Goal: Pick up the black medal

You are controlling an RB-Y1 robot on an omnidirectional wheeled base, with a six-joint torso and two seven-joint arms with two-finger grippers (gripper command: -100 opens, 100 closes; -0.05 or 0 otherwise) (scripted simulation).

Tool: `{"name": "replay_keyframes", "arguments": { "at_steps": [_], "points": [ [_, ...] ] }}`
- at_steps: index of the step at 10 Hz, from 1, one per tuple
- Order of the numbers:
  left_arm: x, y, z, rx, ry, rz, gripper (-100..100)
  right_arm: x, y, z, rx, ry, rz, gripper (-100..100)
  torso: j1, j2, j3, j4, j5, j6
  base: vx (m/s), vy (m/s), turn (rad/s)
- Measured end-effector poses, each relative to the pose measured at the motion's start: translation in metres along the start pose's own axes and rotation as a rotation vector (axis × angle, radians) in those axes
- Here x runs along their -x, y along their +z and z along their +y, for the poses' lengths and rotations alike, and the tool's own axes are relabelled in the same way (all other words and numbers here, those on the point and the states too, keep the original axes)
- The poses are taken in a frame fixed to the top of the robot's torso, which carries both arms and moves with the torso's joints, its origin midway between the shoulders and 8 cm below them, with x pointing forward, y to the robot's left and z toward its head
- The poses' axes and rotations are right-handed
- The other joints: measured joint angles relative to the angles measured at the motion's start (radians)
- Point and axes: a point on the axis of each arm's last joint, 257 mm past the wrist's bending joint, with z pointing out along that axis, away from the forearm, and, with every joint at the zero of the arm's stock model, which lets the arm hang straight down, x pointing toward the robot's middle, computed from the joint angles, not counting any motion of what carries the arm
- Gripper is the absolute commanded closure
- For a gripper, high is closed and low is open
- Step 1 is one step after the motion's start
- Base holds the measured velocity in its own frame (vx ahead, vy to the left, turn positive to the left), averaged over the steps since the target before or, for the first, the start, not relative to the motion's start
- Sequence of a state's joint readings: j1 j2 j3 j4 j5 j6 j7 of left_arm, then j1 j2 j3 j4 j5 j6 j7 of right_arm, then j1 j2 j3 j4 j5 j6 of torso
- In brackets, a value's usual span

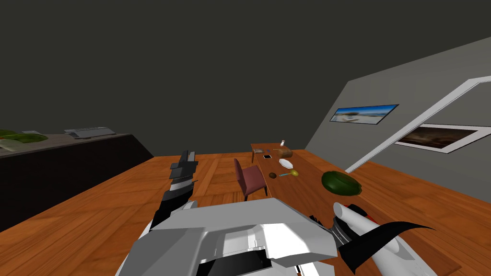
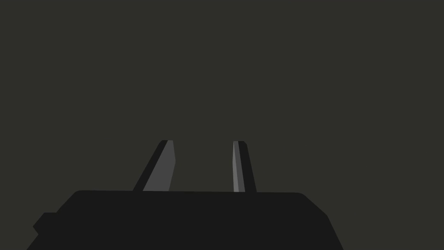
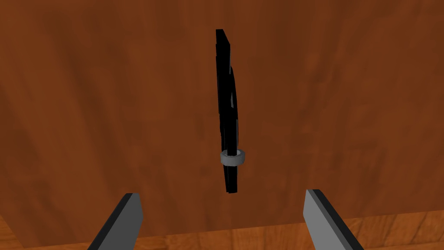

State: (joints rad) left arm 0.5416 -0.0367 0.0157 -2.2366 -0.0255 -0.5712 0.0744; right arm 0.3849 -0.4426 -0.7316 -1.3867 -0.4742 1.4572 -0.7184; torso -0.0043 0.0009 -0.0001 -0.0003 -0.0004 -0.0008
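Note:
The black medal lies on a brown wooden table top in the right wrist view. It is a thin black strip with a small grey ring near its closer end. My right gripper is open just short of it; the strip's near end sits about level with the fingertips, in the gap and touching neither finger. My right forearm reaches over the near end of the long table. My left gripper is raised left of the table, open with nothing between its fingers.
A dark green round object lies on the table beyond my right arm. Farther along are a white dish, a brown box and small items. A maroon chair stands at the table's left side. A dark counter runs along the left.

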Motion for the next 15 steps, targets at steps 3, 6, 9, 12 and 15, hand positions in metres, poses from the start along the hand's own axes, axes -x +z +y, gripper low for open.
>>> {"name": "replay_keyframes", "arguments": {
  "at_steps": [3, 6, 9, 12, 15],
  "points": [
    [0.0, 0.0, 0.0, 0.0, 0.0, 0.0, 0, 0.0, 0.0, 0.0, 0.0, 0.0, 0.0, -100, 0.0, 0.0, 0.0, 0.0, 0.0, 0.0, 0.0, -0.002, 0.005],
    [0.0, 0.0, 0.0, 0.0, 0.0, 0.0, 0, 0.0, 0.0, 0.0, 0.0, 0.0, 0.0, -100, 0.0, 0.0, 0.0, 0.0, 0.0, 0.0, 0.0, 0.002, -0.005],
    [0.0, 0.0, 0.0, 0.0, 0.0, 0.0, 0, -0.0008, -0.0001, -0.0001, -0.001, 0.007, -0.001, -100, -0.001, 0.0, 0.0, 0.0, 0.0, 0.0, -0.001, -0.011, 0.032],
    [0.0, 0.0, 0.0, 0.0, 0.0, 0.0, 0, -0.0009, 0.0, -0.0001, -0.001, 0.008, -0.001, -100, 0.0, 0.0, 0.0, 0.0, 0.0, 0.0, 0.0, 0.0, 0.0],
    [0.0, 0.0, 0.0, 0.0, 0.0, 0.0, 0, -0.001, -0.0001, -0.0001, -0.001, 0.008, -0.001, -100, 0.001, 0.0, 0.0, 0.0, 0.0, 0.0, 0.0, 0.003, -0.009]
  ]
}}
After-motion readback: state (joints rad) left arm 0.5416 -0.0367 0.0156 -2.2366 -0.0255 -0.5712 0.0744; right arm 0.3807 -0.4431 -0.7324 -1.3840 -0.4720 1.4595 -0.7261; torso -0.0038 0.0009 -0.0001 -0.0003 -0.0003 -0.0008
